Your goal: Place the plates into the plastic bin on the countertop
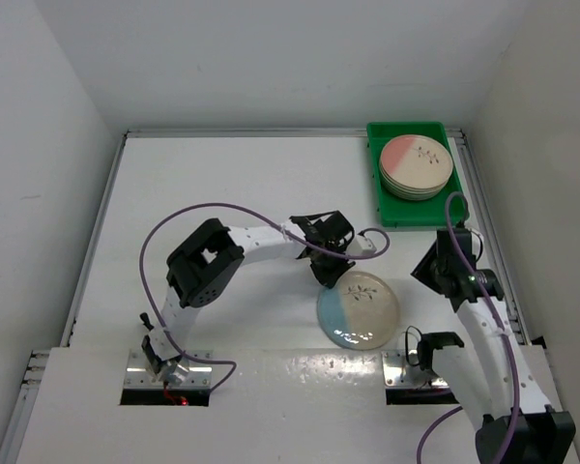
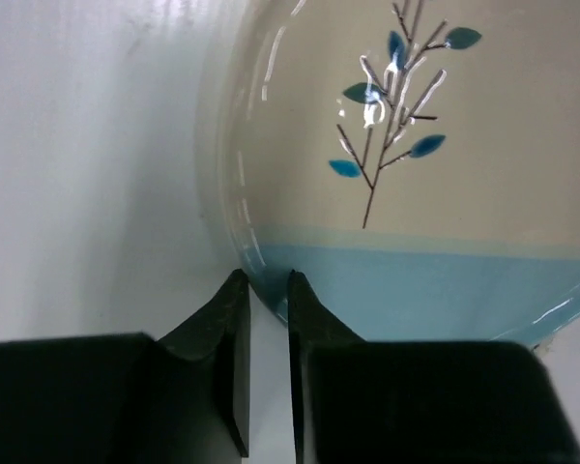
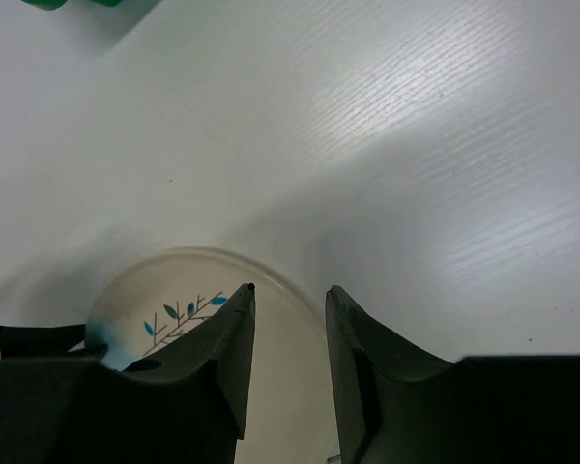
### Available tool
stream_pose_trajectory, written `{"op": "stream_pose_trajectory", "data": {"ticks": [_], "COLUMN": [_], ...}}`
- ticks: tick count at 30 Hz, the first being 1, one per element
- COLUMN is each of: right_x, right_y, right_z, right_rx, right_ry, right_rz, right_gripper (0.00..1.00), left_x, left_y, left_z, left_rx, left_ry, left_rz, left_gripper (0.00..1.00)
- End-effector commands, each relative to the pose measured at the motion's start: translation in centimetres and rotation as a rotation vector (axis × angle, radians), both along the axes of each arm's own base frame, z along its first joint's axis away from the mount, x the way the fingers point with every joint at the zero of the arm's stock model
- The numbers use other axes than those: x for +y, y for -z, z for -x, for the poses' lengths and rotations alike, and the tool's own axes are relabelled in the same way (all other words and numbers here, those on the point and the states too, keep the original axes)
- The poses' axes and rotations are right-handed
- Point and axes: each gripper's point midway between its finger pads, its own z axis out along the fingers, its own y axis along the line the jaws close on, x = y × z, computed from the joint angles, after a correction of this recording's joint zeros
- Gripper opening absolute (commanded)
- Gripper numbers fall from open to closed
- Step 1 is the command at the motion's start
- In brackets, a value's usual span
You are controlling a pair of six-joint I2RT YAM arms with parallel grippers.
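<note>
One cream plate [image 1: 360,311] with a blue segment and a sprig motif lies flat on the white countertop [image 1: 222,184]. My left gripper [image 1: 327,275] is at its upper-left edge. In the left wrist view, the left gripper [image 2: 266,275] is shut on the blue rim of the plate [image 2: 445,145], one finger outside it and one over it. My right gripper [image 1: 423,269] hovers just right of the plate. In the right wrist view, the right gripper [image 3: 290,290] is open and empty above the plate [image 3: 174,300]. A stack of plates [image 1: 416,166], pink segment on top, fills the green plastic bin [image 1: 375,184].
The bin stands in the countertop's far right corner, against the metal edge rails [image 1: 478,193], and its green corner [image 3: 48,3] shows in the right wrist view. White walls enclose the surface on three sides. A purple cable [image 1: 203,208] loops above the left arm.
</note>
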Motion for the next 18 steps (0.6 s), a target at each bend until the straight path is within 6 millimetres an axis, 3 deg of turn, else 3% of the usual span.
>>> {"op": "stream_pose_trajectory", "data": {"ticks": [1,2,5,8,9,10,11,14,16,18], "right_x": [-0.6,-0.5,0.5,3.2,6.2,6.8,7.1,9.4,10.4,11.4], "right_y": [0.1,0.4,1.1,1.7,2.4,2.4,3.8,4.9,5.2,4.5], "right_z": [0.7,0.9,1.1,-0.3,0.1,-0.1,0.4,0.1,-0.8,-1.7], "right_rx": [0.005,0.011,0.015,-0.042,-0.055,-0.067,-0.019,-0.072,-0.185,-0.276], "right_ry": [0.005,0.004,-0.033,-0.269,-0.401,-0.440,-0.478,-0.587,-0.635,-0.646], "right_rz": [0.034,0.031,-0.010,-0.057,-0.185,-0.204,-0.217,-0.289,-0.304,-0.345], "right_gripper": [0.35,0.35,0.36,0.53,0.63,0.65,0.65,0.72,0.79,0.81], "left_x": [3.9,4.2,4.7,3.8,4.1,4.3,3.8,4.3,5.0,6.1], "left_y": [6.7,7.2,7.7,3.9,2.4,0.9,-2.6,-8.1,-9.3,-8.7], "left_z": [5.3,5.2,5.3,2.0,-0.2,-2.1,-3.7,-6.0,-6.3,-6.3], "left_rx": [0.163,0.160,0.197,0.160,0.085,-0.002,-0.096,-0.262,-0.302,-0.294], "left_ry": [-0.001,-0.004,-0.013,-0.003,0.016,0.016,0.030,0.102,0.135,0.120], "left_rz": [-0.253,-0.268,-0.276,-0.150,-0.123,-0.117,-0.059,0.020,0.026,-0.008], "left_gripper": [0.14,0.00,0.00,0.00,0.00,0.00,0.00,0.00,0.00,0.00]}}
